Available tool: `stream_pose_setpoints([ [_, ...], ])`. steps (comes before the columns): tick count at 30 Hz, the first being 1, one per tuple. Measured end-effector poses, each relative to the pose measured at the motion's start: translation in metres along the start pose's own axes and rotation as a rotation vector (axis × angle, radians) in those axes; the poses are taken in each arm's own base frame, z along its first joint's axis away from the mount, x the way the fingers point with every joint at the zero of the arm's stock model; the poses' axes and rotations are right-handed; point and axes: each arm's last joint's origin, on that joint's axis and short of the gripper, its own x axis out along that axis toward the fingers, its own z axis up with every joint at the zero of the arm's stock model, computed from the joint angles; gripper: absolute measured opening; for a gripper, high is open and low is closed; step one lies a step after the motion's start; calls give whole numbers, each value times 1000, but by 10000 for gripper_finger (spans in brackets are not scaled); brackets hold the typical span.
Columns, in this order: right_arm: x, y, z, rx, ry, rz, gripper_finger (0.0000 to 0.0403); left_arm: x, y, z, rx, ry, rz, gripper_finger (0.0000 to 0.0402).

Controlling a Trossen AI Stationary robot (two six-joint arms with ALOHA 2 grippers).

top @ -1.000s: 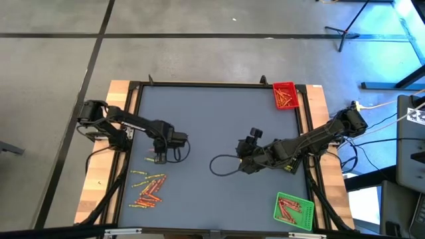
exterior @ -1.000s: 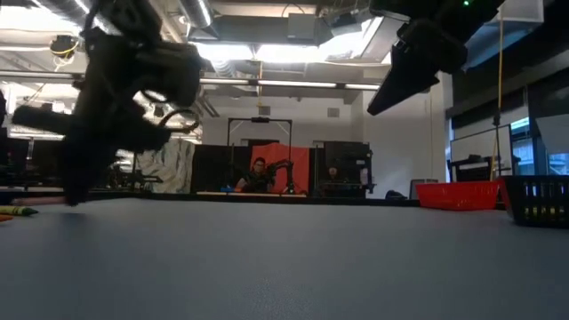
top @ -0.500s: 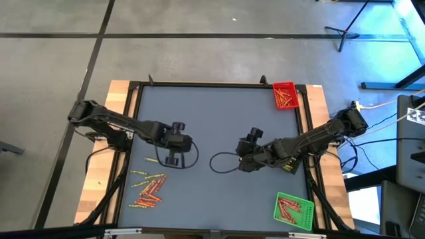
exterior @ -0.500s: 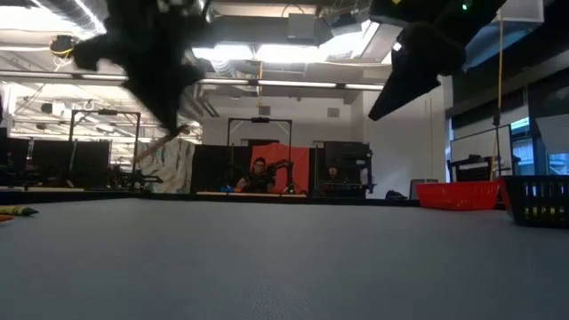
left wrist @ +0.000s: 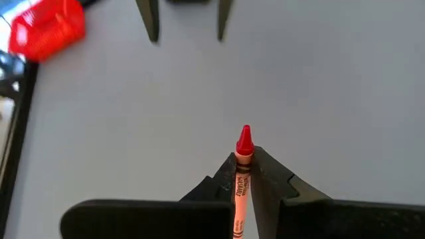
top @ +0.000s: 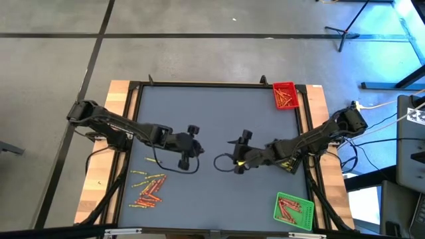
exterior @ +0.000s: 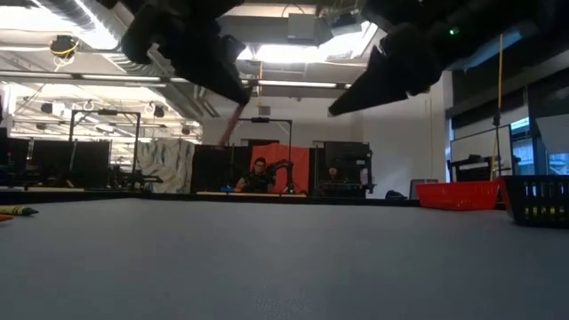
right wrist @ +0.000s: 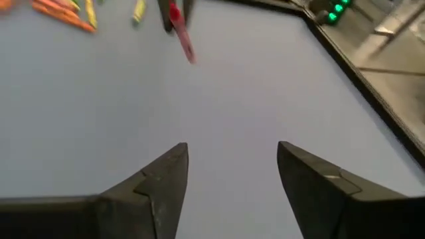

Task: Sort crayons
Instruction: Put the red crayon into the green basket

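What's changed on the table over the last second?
The left gripper, shut on a red crayon, has swung from beside the crayon pile toward the table's middle. The right gripper, open, has turned to face it, so the two are now close together. The pile, the red tray and the green tray stayed put.
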Motion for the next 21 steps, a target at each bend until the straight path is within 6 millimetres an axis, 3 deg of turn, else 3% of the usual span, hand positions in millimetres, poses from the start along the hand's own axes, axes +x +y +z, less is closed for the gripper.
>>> stream_pose_setpoints([
  [12,11,8,-5,-3,-157,31,225,6,-1,8,7,-418,41,13],
  [21,12,12,8,2,-314,91,225,26,-1,10,6,-531,63,14],
])
